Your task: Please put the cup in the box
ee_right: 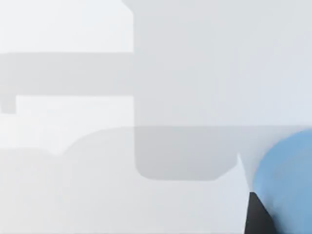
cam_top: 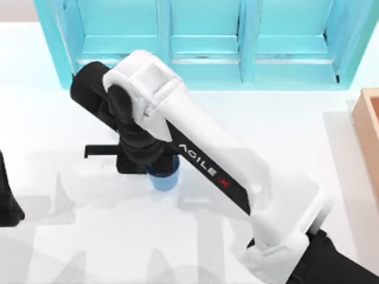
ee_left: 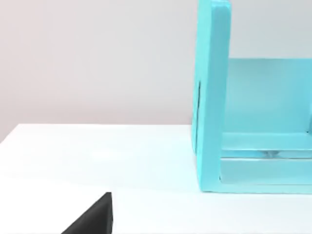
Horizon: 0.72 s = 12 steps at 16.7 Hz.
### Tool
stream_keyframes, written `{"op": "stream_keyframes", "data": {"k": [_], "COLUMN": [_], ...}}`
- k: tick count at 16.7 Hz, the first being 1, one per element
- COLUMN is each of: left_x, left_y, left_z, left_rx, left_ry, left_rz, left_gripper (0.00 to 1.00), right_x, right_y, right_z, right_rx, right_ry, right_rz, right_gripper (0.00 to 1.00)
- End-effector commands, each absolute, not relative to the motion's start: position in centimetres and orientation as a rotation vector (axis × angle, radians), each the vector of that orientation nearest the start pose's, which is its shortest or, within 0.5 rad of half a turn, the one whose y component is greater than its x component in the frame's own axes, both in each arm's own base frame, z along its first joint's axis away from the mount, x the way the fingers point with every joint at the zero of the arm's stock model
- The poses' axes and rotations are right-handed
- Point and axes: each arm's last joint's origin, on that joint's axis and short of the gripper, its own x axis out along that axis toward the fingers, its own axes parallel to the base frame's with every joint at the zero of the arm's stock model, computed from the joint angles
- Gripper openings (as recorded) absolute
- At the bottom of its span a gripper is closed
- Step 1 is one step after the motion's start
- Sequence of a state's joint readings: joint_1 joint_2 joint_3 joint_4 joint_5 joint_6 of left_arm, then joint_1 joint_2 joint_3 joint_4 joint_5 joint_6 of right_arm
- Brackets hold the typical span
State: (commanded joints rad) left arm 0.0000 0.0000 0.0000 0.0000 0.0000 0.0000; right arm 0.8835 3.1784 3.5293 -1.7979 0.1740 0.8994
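Observation:
The small blue cup [cam_top: 164, 179] stands on the white table left of centre, and only its near side shows from under my right gripper [cam_top: 151, 164]. My right arm reaches in from the lower right, and its black gripper sits directly over the cup. In the right wrist view the cup [ee_right: 286, 179] appears close up at the frame's corner, beside a black part of the gripper. The tan box [cam_top: 369, 133] lies at the table's right edge, far from the cup. My left arm [cam_top: 8, 201] is parked at the left edge.
The big cyan shelf unit [cam_top: 204, 44] with three compartments runs along the back of the table; its side wall [ee_left: 210, 97] shows in the left wrist view. Bare white table lies between the cup and the box.

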Motion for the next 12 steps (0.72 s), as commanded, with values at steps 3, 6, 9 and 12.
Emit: {"op": "stream_keyframes", "data": {"k": [3, 6, 9, 12], "left_x": [10.6, 10.6, 10.6, 10.6], "left_y": [-0.1, -0.1, -0.1, -0.1], "left_z": [16.0, 16.0, 16.0, 16.0], "left_rx": [0.0, 0.0, 0.0, 0.0], "left_ry": [0.0, 0.0, 0.0, 0.0], "left_rz": [0.0, 0.0, 0.0, 0.0], "left_gripper": [1.0, 1.0, 1.0, 1.0], "right_x": [32.3, 32.0, 33.1, 36.8], "right_y": [39.7, 40.0, 39.2, 35.8], "right_z": [13.4, 13.5, 14.0, 16.3], "right_rx": [0.007, 0.005, 0.004, -0.011], "right_ry": [1.371, 1.367, 1.374, 1.403], "right_rz": [-0.008, 0.001, 0.003, 0.011], "right_gripper": [0.0, 0.0, 0.0, 0.0]}}
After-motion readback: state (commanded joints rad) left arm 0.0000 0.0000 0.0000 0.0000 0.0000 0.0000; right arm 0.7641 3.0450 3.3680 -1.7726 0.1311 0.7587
